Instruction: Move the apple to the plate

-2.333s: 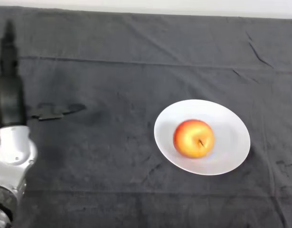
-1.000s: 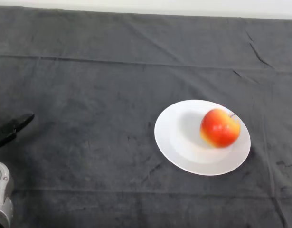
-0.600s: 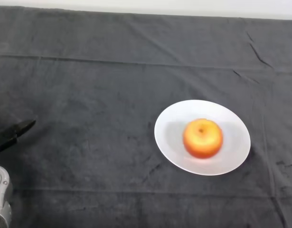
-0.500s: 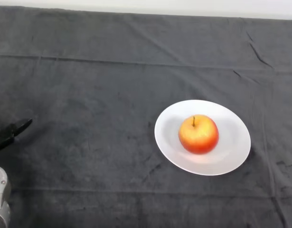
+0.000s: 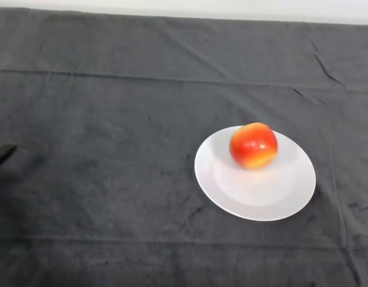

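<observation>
Apple (image 5: 253,145): red-yellow, on white plate (image 5: 255,194), near its far rim. Left hand (image 5: 0,155): black tip only, at view's left edge, well apart from apple; finger state cannot be told.

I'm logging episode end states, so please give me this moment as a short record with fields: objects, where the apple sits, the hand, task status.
objects: red-and-yellow round apple; white round shallow plate; dark grey cloth-covered table
apple position: on the plate, near its far rim
left hand: only a black tip shows at the view's left edge, far from the plate
task status: apple is on the plate
</observation>
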Available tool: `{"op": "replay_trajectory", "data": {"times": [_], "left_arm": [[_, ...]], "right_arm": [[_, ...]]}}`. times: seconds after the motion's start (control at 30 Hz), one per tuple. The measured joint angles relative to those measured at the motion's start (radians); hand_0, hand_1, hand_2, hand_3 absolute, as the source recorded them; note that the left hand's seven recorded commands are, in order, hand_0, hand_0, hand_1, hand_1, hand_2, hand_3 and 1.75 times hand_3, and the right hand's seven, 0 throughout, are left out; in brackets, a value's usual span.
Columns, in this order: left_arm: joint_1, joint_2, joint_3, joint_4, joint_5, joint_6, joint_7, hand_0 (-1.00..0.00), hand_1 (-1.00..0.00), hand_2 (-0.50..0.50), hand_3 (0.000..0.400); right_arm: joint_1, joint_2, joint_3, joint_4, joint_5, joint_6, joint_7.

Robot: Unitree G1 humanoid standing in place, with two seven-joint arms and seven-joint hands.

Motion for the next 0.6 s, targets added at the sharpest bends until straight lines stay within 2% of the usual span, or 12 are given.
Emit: {"op": "replay_trajectory", "data": {"times": [0.17,0.43,0.6], "left_arm": [[0.001,0.041,0.041,0.000,-0.003,-0.001,0.012,0.00,0.00,0.00,0.000],[0.001,0.045,0.074,0.000,-0.003,-0.018,0.060,0.00,0.00,0.00,0.000],[0.001,0.045,0.106,0.000,-0.002,-0.018,0.074,0.00,0.00,0.00,0.000]], "right_arm": [[0.002,0.000,-0.0001,0.000,0.0000,0.002,0.0000],[0.002,-0.005,-0.0018,0.000,-0.0001,0.003,0.0003],[0.002,-0.005,-0.0104,0.000,0.0002,0.003,0.0016]]}}
